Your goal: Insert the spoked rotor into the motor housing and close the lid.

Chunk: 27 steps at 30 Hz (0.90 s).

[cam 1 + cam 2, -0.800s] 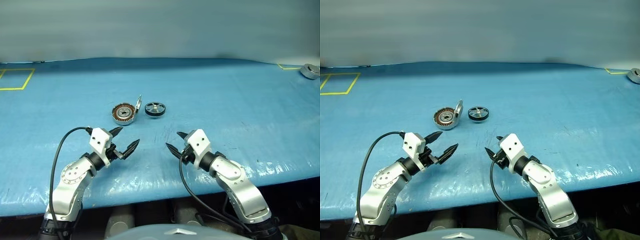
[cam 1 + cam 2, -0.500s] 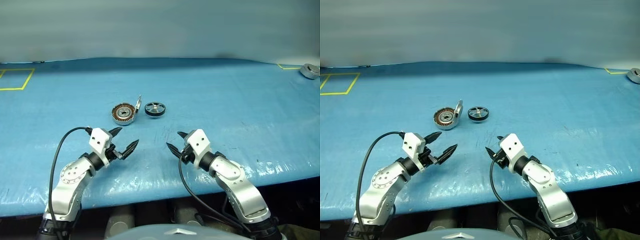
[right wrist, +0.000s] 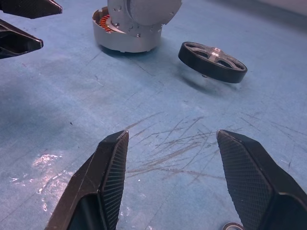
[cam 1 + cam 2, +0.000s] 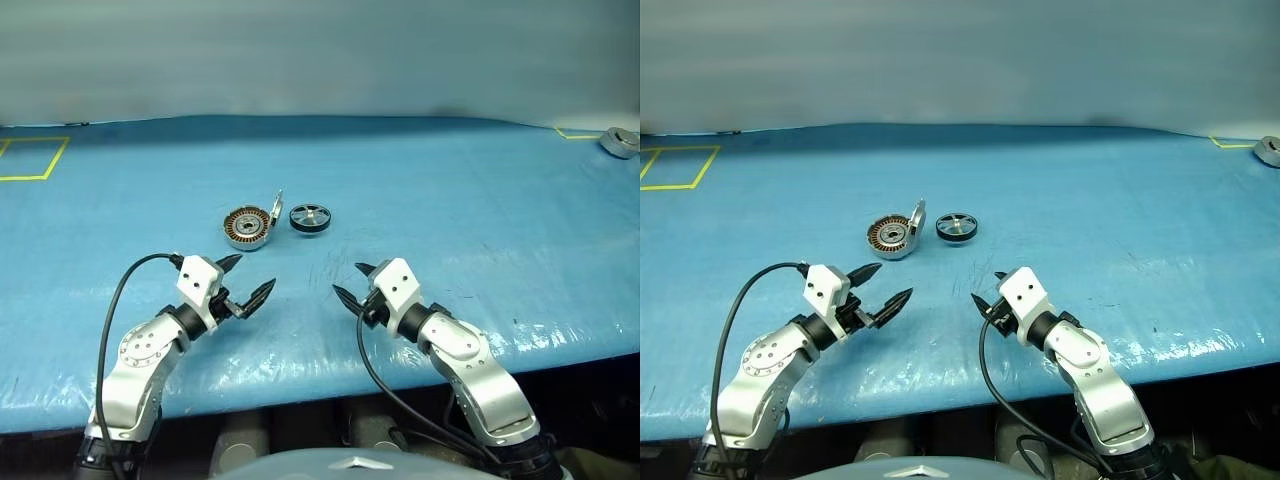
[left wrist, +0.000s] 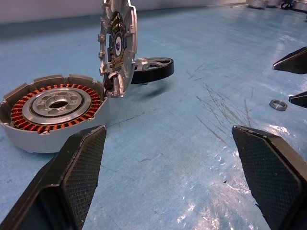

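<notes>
yellow tape square (image 4: 30, 158): marked on the far left of the blue bench (image 4: 450, 200)
left gripper (image 4: 245, 280): low over the near part of the bench, short of the motor housing, fingers (image 5: 79, 163) spread wide, holding nothing
motor housing (image 4: 245, 227): lies flat on the bench ahead of the left gripper, copper windings facing up around a grey centre
lid (image 4: 276, 209): stands nearly upright on its hinge at the housing's right edge, open, patterned inner face towards the windings
spoked rotor (image 4: 310, 217): on the bench just right of the lid, apart from the housing, slightly tilted in the right wrist view
right gripper (image 4: 352, 283): low over the near bench, right of the left gripper and well short of the rotor, fingers (image 3: 108, 163) parted, empty
small metal ring (image 5: 277, 104): lies on the bench close to the right gripper's fingertips
grey puck (image 4: 620, 142): at the far right edge of the bench, well apart from the rest
</notes>
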Each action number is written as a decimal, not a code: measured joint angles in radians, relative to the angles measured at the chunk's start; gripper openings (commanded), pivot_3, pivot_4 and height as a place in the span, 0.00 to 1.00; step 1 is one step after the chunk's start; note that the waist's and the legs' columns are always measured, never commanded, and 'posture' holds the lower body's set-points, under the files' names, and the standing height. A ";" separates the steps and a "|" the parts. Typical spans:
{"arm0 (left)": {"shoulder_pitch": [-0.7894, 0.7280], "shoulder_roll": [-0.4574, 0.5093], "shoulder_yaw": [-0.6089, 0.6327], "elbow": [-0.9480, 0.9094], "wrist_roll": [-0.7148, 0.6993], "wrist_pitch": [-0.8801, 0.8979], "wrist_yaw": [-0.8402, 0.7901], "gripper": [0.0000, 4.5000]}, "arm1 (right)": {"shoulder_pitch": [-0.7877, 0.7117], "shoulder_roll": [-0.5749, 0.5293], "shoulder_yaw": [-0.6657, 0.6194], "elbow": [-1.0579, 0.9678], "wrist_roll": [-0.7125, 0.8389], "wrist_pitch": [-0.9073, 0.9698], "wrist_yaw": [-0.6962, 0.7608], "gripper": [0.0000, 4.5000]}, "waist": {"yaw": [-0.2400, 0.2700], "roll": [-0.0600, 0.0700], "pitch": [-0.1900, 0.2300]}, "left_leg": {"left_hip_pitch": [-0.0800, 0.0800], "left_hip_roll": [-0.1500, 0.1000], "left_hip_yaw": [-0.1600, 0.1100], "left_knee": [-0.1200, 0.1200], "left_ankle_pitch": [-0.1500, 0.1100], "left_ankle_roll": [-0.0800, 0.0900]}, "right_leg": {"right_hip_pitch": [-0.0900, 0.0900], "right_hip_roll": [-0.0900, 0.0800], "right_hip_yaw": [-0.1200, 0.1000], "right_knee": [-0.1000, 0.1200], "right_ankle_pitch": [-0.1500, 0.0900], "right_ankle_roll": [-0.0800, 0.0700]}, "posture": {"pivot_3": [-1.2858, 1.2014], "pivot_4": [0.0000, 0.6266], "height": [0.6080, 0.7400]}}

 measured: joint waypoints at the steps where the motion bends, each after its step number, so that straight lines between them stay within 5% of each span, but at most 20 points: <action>1: -0.001 0.000 0.000 0.000 0.000 0.000 0.000 0.99 | -0.001 0.000 0.000 0.000 0.000 0.000 0.000 0.69 | 0.000 0.000 0.000 | 0.000 0.000 0.000 0.000 0.000 0.000 | 0.000 0.000 0.000 0.000 0.000 0.000 | 0.52 0.24 1.00; 9: -0.013 0.037 0.002 0.007 0.014 -0.001 -0.019 0.99 | -0.002 0.005 0.000 0.005 -0.005 -0.013 -0.003 0.69 | 0.000 0.000 0.000 | 0.000 0.000 0.000 0.000 0.000 0.000 | 0.000 0.000 0.000 0.000 0.000 0.000 | 0.52 0.24 1.00; 13: -0.083 0.130 0.002 0.055 0.039 -0.016 -0.085 0.99 | -0.004 0.012 0.002 0.012 -0.014 -0.018 -0.012 0.69 | 0.002 0.000 0.000 | 0.000 0.000 0.000 0.000 0.000 0.000 | 0.000 0.000 0.000 0.001 0.000 0.000 | 0.52 0.24 1.00; 20: -0.415 0.365 -0.046 0.277 0.176 -0.149 -0.294 0.99 | -0.008 0.049 0.018 0.044 -0.033 -0.050 -0.035 0.69 | 0.009 0.000 0.000 | -0.001 0.000 0.000 -0.001 0.001 -0.001 | -0.001 0.001 -0.001 0.000 0.000 0.000 | 0.52 0.24 1.00; 27: -0.785 0.392 -0.242 0.694 0.353 -0.386 -0.542 0.99 | 0.021 0.070 0.039 0.055 -0.047 -0.079 -0.059 0.69 | 0.006 0.000 0.001 | -0.003 -0.001 0.000 -0.001 0.000 0.000 | -0.002 0.002 0.000 -0.001 0.000 -0.001 | 0.52 0.24 1.00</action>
